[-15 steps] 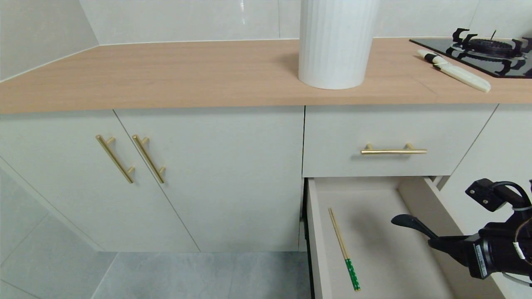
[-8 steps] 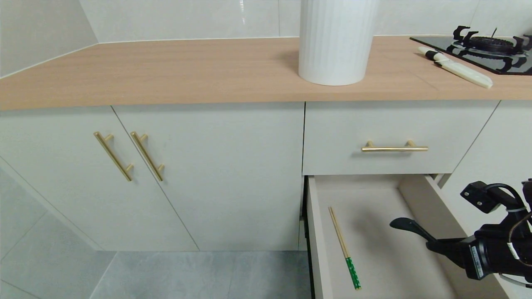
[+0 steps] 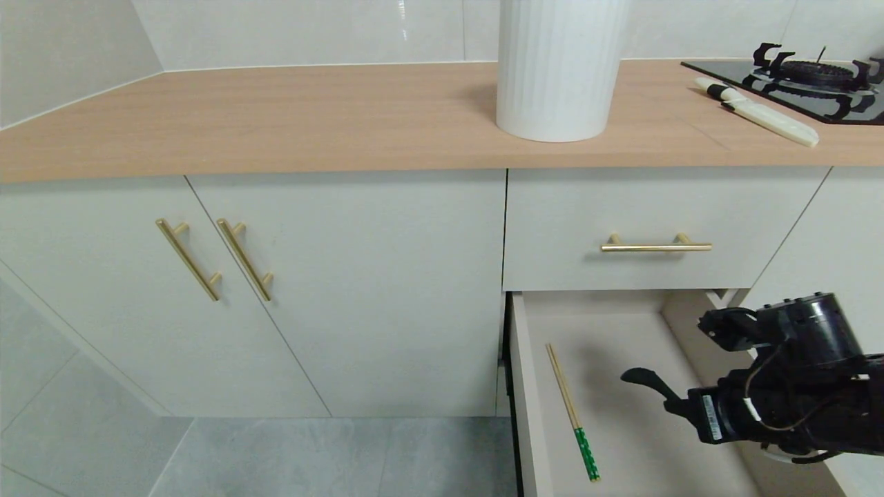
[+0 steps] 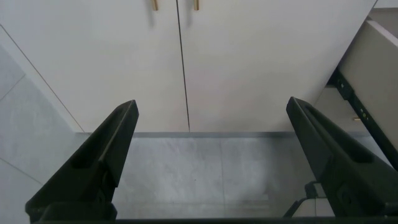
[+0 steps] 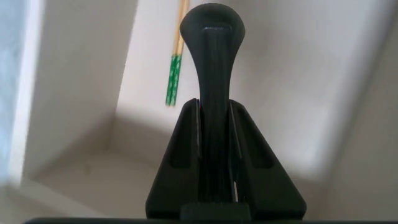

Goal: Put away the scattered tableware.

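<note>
Black utensil (image 5: 212, 37) pinched tight between your right gripper's (image 5: 214, 121) fingers, held above the open drawer (image 3: 523, 386) floor, apart from the chopsticks (image 3: 572, 422) lying inside it. Your left gripper (image 4: 211, 118): fingers spread wide, outside the drawer.

green-tipped chopsticks (image 3: 568, 404) flat in open drawer (image 3: 523, 386); black utensil (image 3: 644, 379) held above drawer.

white ribbed cylinder (image 3: 552, 69) stands on the wooden counter (image 3: 276, 117); gas hob (image 3: 808, 79) at its far right
</note>
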